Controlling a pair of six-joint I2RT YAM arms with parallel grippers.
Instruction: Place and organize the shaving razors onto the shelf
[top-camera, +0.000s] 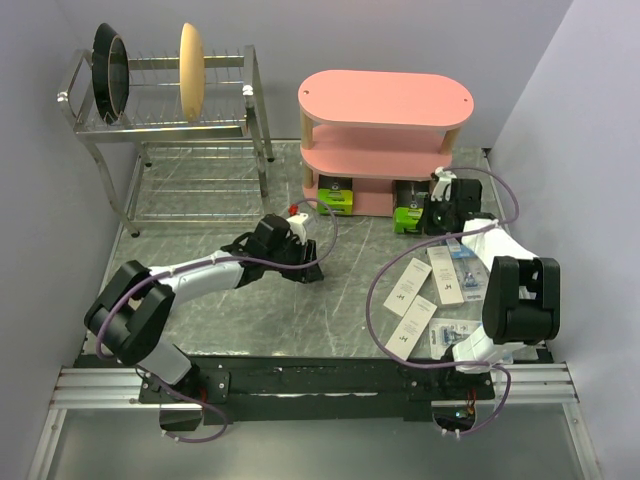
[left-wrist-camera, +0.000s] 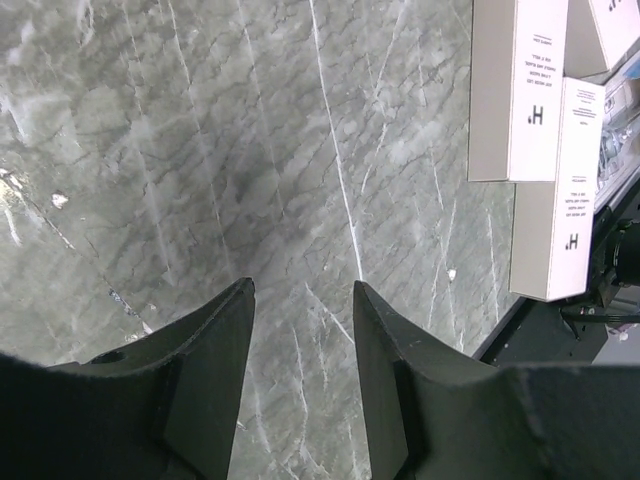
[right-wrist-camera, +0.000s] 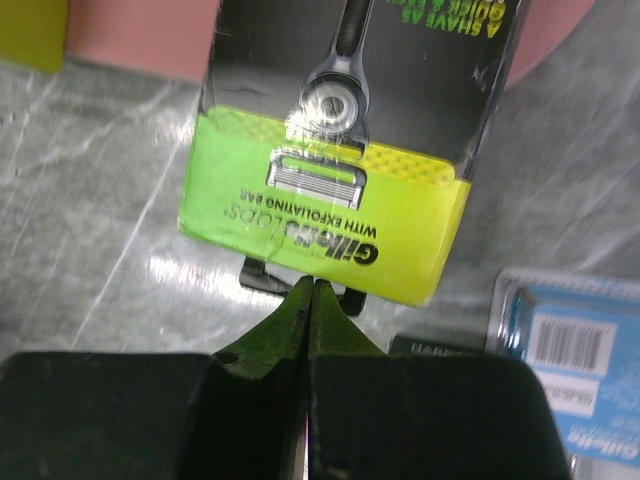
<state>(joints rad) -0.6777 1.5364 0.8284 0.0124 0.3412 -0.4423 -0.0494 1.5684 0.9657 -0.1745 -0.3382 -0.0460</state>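
Grey marbled counter (top-camera: 250, 310) carried most of your job unplaced; one green box (top-camera: 336, 196) sat on the bottom board of the pink shelf (top-camera: 385, 100); your right hand (right-wrist-camera: 310, 290), pressed together, pinched a second green box (right-wrist-camera: 330, 200) by its tab just before that board; your left hand (left-wrist-camera: 303, 290) hung half-spread, empty; three white boxes (top-camera: 412, 278) and two blister packs (top-camera: 466, 268) lay unshelved.

Right wrist view: green box (right-wrist-camera: 325, 150) was cut off at 12 o'clock; blister pack (right-wrist-camera: 572, 345) cut off at 4 o'clock. Left wrist view: white boxes (left-wrist-camera: 538, 95) cut off at 1 o'clock, small print illegible.
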